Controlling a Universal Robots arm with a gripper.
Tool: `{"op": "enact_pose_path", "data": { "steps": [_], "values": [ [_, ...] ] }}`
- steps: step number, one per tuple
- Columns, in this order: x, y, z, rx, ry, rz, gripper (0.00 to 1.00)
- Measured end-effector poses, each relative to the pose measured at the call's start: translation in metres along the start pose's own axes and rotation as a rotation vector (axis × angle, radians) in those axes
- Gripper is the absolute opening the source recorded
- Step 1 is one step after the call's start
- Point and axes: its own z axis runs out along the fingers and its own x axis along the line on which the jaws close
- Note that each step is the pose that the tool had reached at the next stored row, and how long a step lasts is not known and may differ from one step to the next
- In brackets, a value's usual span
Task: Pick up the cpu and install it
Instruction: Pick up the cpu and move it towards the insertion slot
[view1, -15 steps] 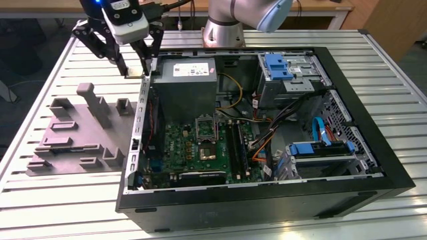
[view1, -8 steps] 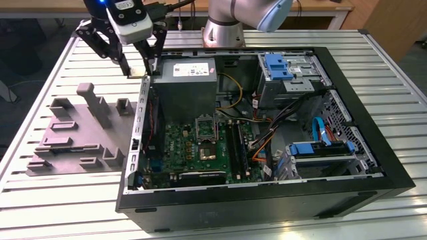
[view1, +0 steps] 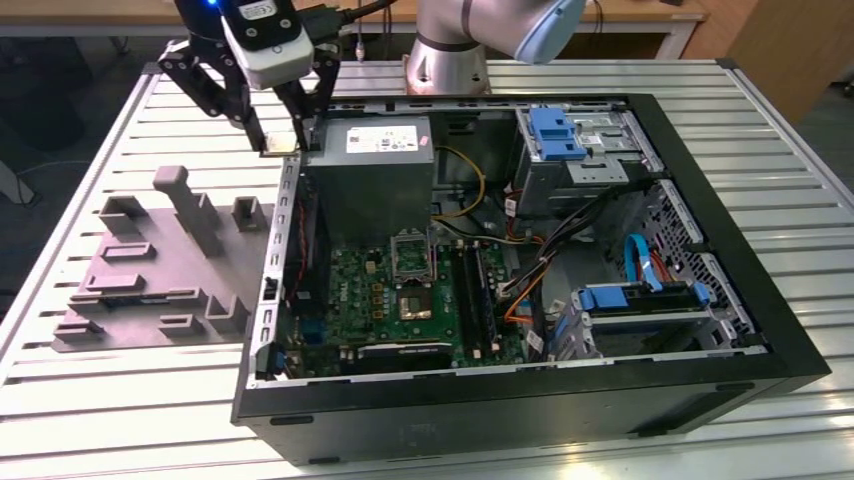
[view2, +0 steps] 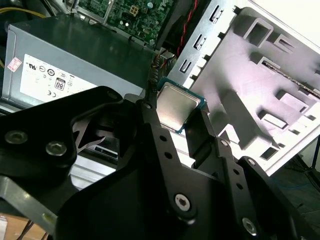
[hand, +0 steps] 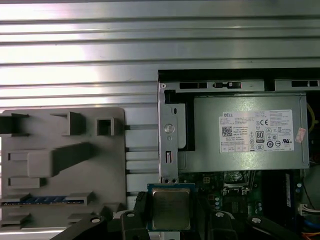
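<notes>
Cpu (hand: 171, 207) was silvery-grey with a teal rim, gripper (view1: 282, 140) black, fixture (view1: 147, 275) plain grey at 9 o'clock of the black case (view1: 534, 410) in the exterior view, board (view1: 360, 290) green, table (view1: 781, 200) silver with parallel ribbed stripes.

The arm (view1: 454, 50) hangs its pincer (view1: 280, 142) downward, black fingers (view2: 154, 131) clamped on the cpu (view2: 176, 104) at their tips.

Open black computer case (view1: 534, 415), lying on a slatted metal table (view1: 120, 410). Grey plastic fixture (view1: 140, 275): just beside the case, on the exterior view's left. Grey power supply (view1: 380, 165) and green board (view1: 380, 300): inside the case.
</notes>
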Motion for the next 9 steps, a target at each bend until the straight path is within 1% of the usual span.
{"op": "enact_pose_path", "data": {
  "steps": [4, 5, 9],
  "values": [
    [-0.0024, 0.0001, 0.0001, 0.0000, 0.0000, 0.000, 0.47],
    [-0.0192, 0.0009, 0.0009, 0.0001, 0.0001, 0.000, 0.47],
    [-0.0216, 0.0010, 0.0011, 0.0000, 0.0000, 0.000, 0.47]
  ]
}}
